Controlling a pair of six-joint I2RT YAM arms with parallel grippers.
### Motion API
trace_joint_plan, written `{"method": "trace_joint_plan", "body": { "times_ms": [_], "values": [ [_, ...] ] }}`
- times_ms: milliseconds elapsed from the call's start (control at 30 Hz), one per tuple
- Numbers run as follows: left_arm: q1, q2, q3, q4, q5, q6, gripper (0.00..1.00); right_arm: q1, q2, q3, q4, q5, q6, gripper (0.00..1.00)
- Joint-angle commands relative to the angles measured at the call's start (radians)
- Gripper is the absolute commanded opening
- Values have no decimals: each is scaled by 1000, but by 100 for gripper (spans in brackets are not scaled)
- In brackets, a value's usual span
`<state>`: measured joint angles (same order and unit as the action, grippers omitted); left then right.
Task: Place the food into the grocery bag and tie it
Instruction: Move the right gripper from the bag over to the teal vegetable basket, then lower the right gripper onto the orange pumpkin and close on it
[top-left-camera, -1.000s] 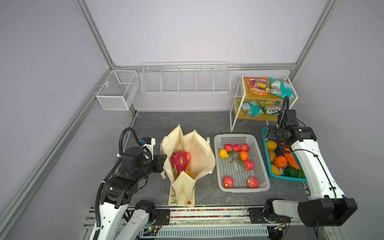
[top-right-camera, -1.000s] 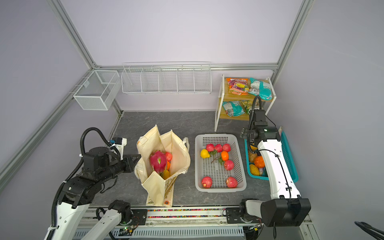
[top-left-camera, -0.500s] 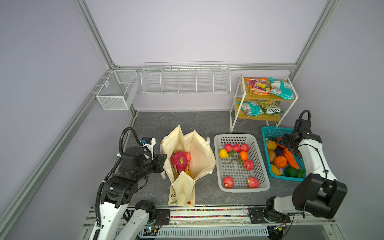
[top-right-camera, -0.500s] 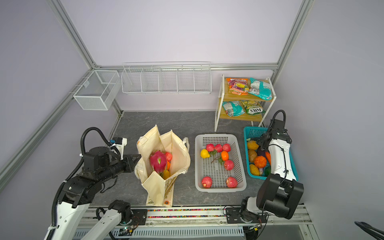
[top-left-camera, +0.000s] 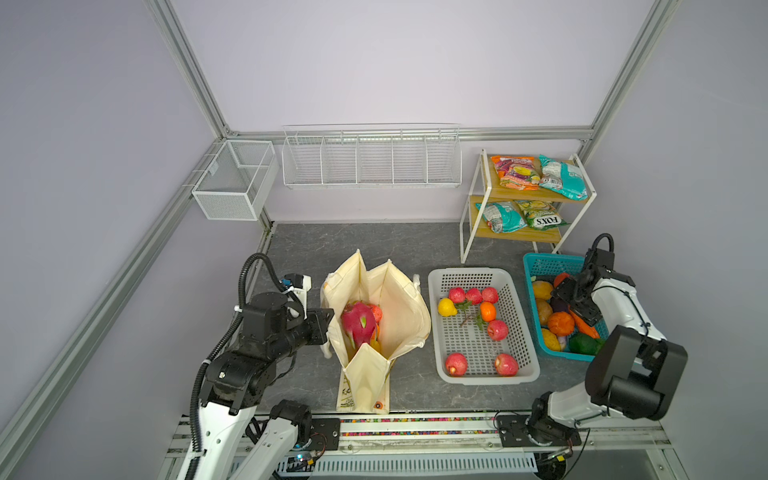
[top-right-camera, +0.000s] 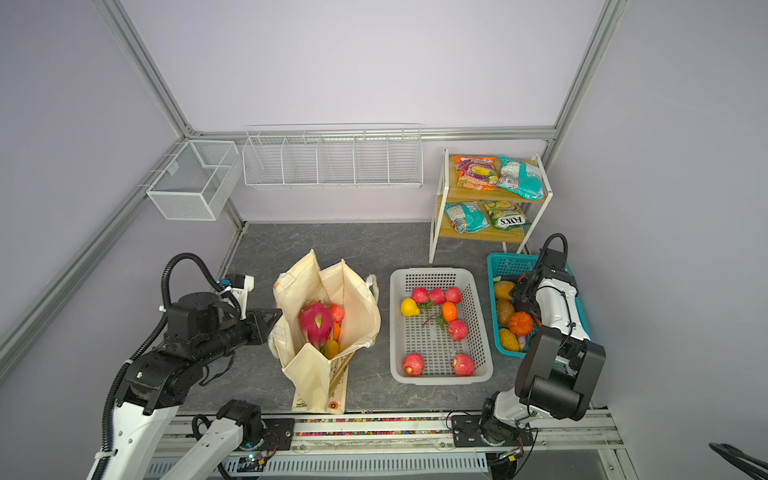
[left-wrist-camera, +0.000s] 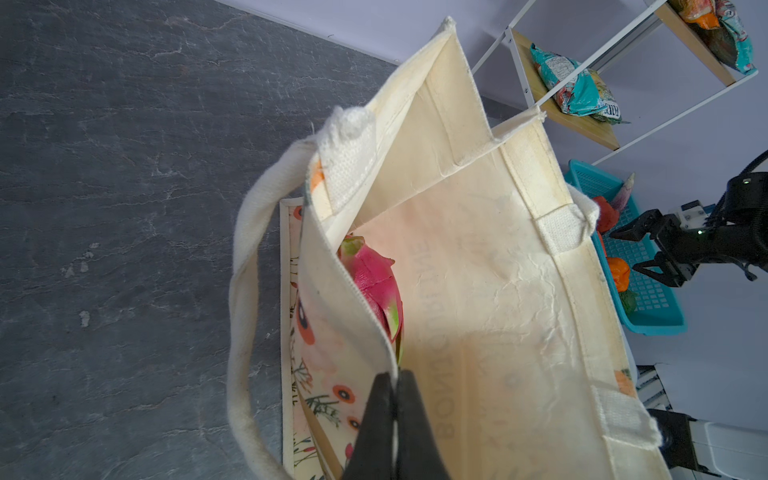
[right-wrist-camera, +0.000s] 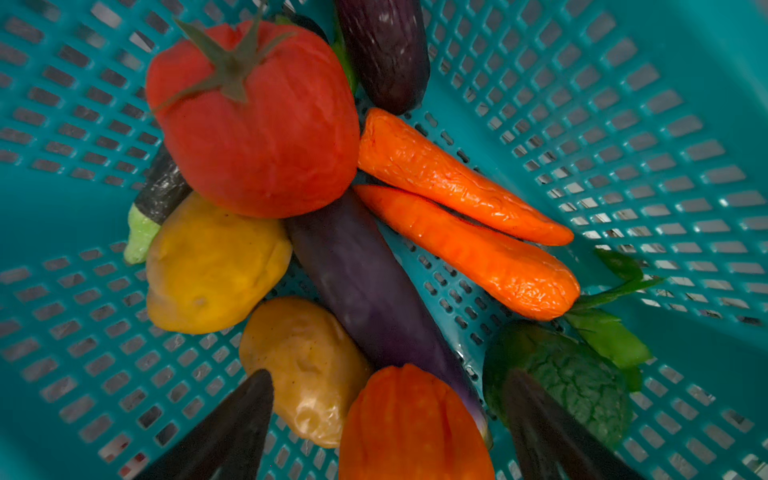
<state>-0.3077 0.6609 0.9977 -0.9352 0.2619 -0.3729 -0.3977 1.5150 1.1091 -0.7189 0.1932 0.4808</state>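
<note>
The left hand (left-wrist-camera: 395, 374) was pressed together, pinching the near rim of the grocery bag (left-wrist-camera: 478, 270). Just past it, the bag's wall hid most of the pink dragon fruit (left-wrist-camera: 374, 282). The right hand (right-wrist-camera: 390, 374) was spread over the teal basket (right-wrist-camera: 623, 124), holding nothing. Between its fingers (right-wrist-camera: 232, 424) lay an orange fruit (right-wrist-camera: 411, 424), cut off at the edge. Beyond it, a red tomato (right-wrist-camera: 253, 124) covered part of a purple eggplant (right-wrist-camera: 365, 282). Farthest off, snack packets (top-left-camera: 515, 172) sat on a shelf (top-left-camera: 494, 190).

Grocery bag (top-left-camera: 399, 299) left of wide basket (top-left-camera: 469, 274) — narrow basket (top-left-camera: 540, 262) right, rack (top-left-camera: 519, 233) behind.
</note>
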Motion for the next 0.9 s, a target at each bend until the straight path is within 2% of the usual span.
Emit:
{"method": "trace_joint_plan", "body": {
  "times_ms": [0, 367, 600, 867],
  "values": [
    [-1, -8, 21, -25, -1, 9, 0, -4, 20, -27, 16, -21, 24, 89],
    [-1, -12, 18, -15, 0, 9, 0, -5, 22, -78, 32, -46, 35, 99],
    [0, -12, 13, -3, -1, 8, 0, -4, -1, -94, 35, -56, 38, 87],
    [0, -8, 20, 1, 0, 8, 0, -5, -40, -107, 38, -87, 53, 65]
  ]
}}
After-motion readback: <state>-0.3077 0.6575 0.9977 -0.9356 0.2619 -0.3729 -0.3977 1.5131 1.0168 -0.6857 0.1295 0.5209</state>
